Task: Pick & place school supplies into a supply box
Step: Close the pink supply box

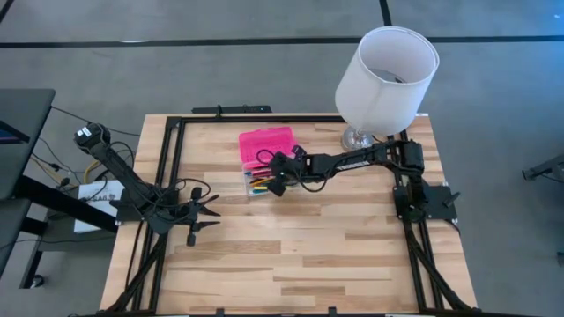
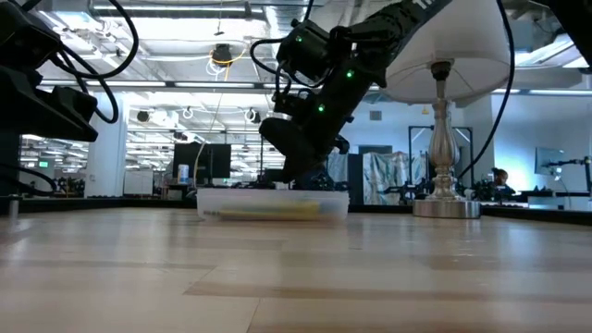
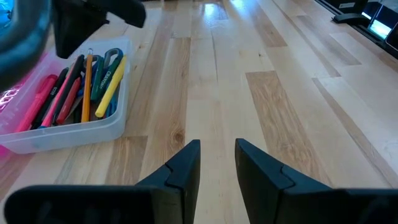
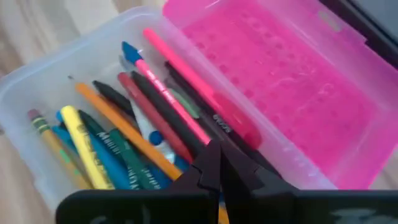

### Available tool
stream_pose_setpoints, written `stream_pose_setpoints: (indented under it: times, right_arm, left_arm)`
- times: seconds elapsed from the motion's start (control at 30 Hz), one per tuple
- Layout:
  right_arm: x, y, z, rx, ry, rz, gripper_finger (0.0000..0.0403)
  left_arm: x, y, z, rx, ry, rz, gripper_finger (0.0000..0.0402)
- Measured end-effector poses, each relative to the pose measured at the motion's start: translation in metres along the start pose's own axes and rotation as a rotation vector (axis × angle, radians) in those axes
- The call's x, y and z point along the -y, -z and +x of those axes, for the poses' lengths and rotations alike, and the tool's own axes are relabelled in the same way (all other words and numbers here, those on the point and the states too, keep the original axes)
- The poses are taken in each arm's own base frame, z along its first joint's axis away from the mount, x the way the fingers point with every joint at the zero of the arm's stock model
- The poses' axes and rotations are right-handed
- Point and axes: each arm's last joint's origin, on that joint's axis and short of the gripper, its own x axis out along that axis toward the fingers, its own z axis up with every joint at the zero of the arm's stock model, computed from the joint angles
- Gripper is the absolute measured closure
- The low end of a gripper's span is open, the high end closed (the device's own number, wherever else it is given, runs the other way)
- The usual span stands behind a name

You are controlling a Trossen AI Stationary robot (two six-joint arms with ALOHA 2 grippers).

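Observation:
The supply box lies open at the table's far middle, its hot-pink lid folded back beside the clear base. The school supplies, several pens, pencils and markers, lie inside the base. My right gripper is shut, with its tips just above the dark pens at the lid side of the base. My left gripper stands open over bare wood near the table's left edge, nothing between its fingers. My right gripper points slanting down from the table's right, its shut fingertips over the dark pens in the base. Whether the tips touch the pens, I cannot tell. Nothing shows between the fingers.
A lamp with a white shade stands on its metal foot at the far right corner, beside my right arm. A black frame runs along the table's edges. Bare wood fills the near half.

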Motion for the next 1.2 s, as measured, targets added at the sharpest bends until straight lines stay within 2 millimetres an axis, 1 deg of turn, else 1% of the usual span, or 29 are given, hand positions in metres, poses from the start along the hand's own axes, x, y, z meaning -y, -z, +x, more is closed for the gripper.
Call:
stream_pose_setpoints:
  times: [0.13, 0.2, 0.27, 0.33, 0.43, 0.57, 0.63, 0.77, 0.97, 1.2]
  right_arm:
    - [-0.003, 0.002, 0.001, -0.014, -0.032, 0.004, 0.0403]
    - [-0.006, 0.005, 0.011, -0.011, -0.039, 0.007, 0.0403]
    - [-0.007, 0.015, 0.021, -0.048, -0.038, -0.003, 0.0403]
    - [-0.011, 0.017, 0.032, -0.033, -0.043, 0.002, 0.0403]
    - [-0.016, 0.019, 0.038, 0.0, -0.026, 0.002, 0.0403]
    - [-0.015, 0.018, 0.038, 0.001, -0.049, 0.007, 0.0403]
    - [-0.014, 0.018, 0.034, -0.012, -0.053, 0.001, 0.0403]
    - [-0.015, 0.017, 0.032, -0.006, -0.053, -0.006, 0.0403]
    - [-0.019, 0.018, 0.029, 0.021, 0.012, -0.021, 0.0403]
    - [-0.022, 0.015, 0.028, 0.049, 0.005, -0.019, 0.0403]
  left_arm:
    - [0.0, 0.0, 0.0, 0.0, 0.0, 0.008, 0.0306]
    - [0.0, 0.0, 0.0, 0.0, 0.0, 0.008, 0.0306]
    - [0.0, 0.0, 0.0, 0.0, 0.0, 0.008, 0.0306]
    - [0.0, 0.0, 0.0, 0.0, 0.0, 0.008, 0.0306]
    - [0.0, 0.0, 0.0, -0.003, -0.001, 0.01, 0.0306]
    - [-0.001, 0.002, 0.0, -0.018, -0.006, 0.024, 0.0306]
    - [-0.001, 0.002, 0.0, -0.021, -0.007, 0.025, 0.0306]
    - [-0.001, 0.002, 0.0, -0.019, -0.006, 0.012, 0.0306]
    - [-0.001, 0.002, 0.0, -0.019, -0.006, 0.006, 0.0306]
    - [-0.001, 0.002, 0.0, -0.019, -0.006, 0.006, 0.0306]
